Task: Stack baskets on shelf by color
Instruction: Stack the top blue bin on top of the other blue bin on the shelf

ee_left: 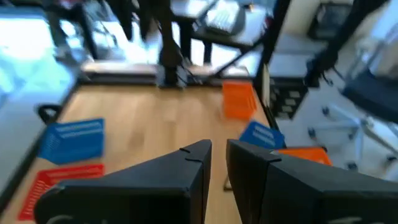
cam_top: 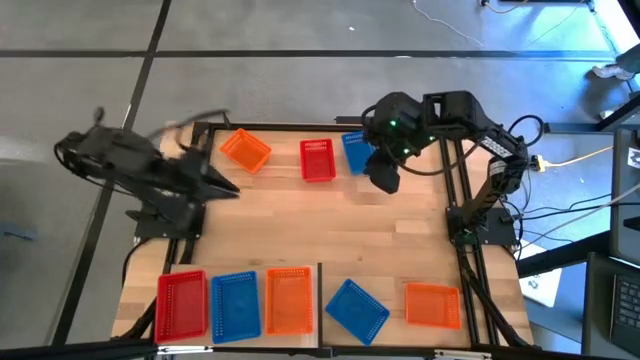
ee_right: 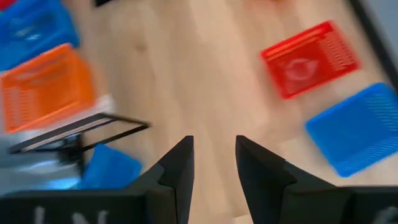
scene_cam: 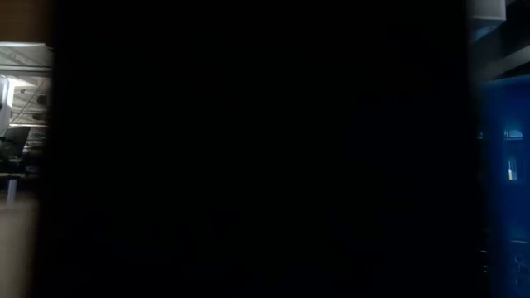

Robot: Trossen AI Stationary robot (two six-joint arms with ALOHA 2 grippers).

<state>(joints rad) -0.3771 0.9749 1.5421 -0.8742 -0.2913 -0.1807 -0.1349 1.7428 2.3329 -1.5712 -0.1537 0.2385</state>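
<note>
In the high view, orange (cam_top: 245,150), red (cam_top: 317,160) and blue (cam_top: 353,150) baskets sit along the table's far side. Red (cam_top: 182,303), blue (cam_top: 235,303) and orange (cam_top: 289,299) baskets stand side by side at the near left. Another blue (cam_top: 356,308) and another orange (cam_top: 433,304) lie at the near right. I cannot tell the shelf apart from the tabletop. My left gripper (cam_top: 225,187) (ee_left: 219,155) hovers over the table's left part, open by a narrow gap. My right gripper (cam_top: 383,178) (ee_right: 214,155) hangs open beside the far blue basket, partly covering it.
The low view is almost wholly dark, blocked by something close to the lens. A thin dark upright strip (cam_top: 318,295) stands beside the near orange basket. The middle of the tabletop (cam_top: 330,230) is bare wood. Black frame bars and cables run along the table's right side (cam_top: 470,220).
</note>
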